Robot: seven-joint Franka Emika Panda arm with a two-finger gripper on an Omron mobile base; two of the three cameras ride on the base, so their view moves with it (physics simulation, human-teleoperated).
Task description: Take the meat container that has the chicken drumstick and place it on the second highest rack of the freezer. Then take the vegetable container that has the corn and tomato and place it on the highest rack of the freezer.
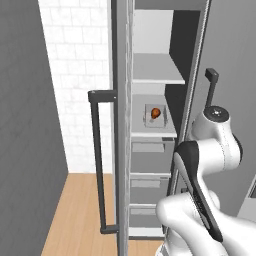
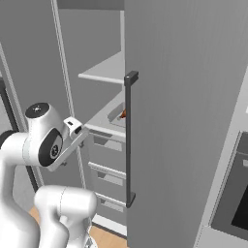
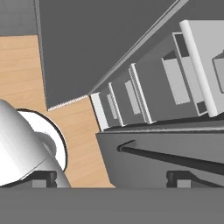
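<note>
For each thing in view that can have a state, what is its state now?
freezer: door open.
drumstick container: on the second highest rack, drumstick inside.
highest rack: nothing on it.
drawers: closed.
gripper: open, holding nothing.

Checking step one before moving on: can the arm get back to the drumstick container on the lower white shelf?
Probably yes. The freezer door stands open, and the container sits near the second highest rack's front edge with nothing before it.

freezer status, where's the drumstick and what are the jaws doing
Jaws open, empty. Chicken drumstick in its container on the second highest rack. Highest rack bare. Freezer door open.
</note>
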